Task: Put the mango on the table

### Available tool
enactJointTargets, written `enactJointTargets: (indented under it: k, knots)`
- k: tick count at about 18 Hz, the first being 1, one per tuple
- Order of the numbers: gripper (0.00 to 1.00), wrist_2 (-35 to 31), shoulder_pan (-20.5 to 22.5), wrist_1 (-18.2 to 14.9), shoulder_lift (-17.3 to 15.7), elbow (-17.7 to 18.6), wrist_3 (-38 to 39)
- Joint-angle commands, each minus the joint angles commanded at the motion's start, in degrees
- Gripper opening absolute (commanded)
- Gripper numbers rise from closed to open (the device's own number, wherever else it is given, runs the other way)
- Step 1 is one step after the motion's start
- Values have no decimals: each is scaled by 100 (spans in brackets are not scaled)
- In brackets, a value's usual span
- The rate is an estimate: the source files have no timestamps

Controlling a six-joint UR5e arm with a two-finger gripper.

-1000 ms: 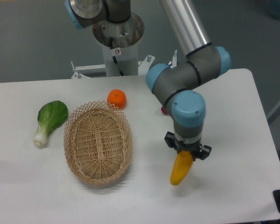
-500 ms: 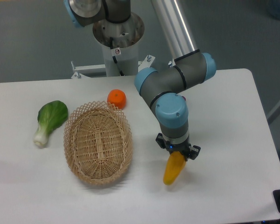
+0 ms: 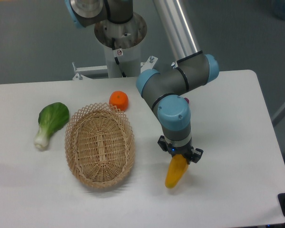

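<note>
The mango (image 3: 175, 172) is a yellow-orange elongated fruit hanging tilted from my gripper (image 3: 179, 157), its lower tip at or just above the white table (image 3: 228, 142), right of the basket. My gripper points down and is shut on the mango's upper end; the fingers are mostly hidden by the wrist and the fruit.
An oval wicker basket (image 3: 99, 146) lies left of the mango. A round orange (image 3: 118, 100) sits behind the basket. A green bok choy (image 3: 50, 122) lies at the left. A small red-purple thing (image 3: 185, 100) shows behind the arm. The robot base (image 3: 118, 42) stands at the back.
My gripper moved left and slightly down with the mango, from the right part of the table to a spot nearer the basket; in the last half second it barely shifted.
</note>
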State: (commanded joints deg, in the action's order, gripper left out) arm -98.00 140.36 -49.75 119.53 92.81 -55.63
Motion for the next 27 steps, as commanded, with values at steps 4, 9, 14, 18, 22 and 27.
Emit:
enactJointTargets:
  k: [4, 9, 14, 18, 22, 27]
  knots:
    - [100, -26, 18, -18, 9, -70, -54]
    - [100, 9, 201, -70, -35, -210, -106]
    - [100, 157, 570, -202, -70, -430, -686]
    - [100, 465, 983, -929, -70, -834, -1194]
    - [100, 755, 1353, -1467, -26, -1221, -1766]
    - [100, 773, 1643, -1476, 53, -1406, -2364]
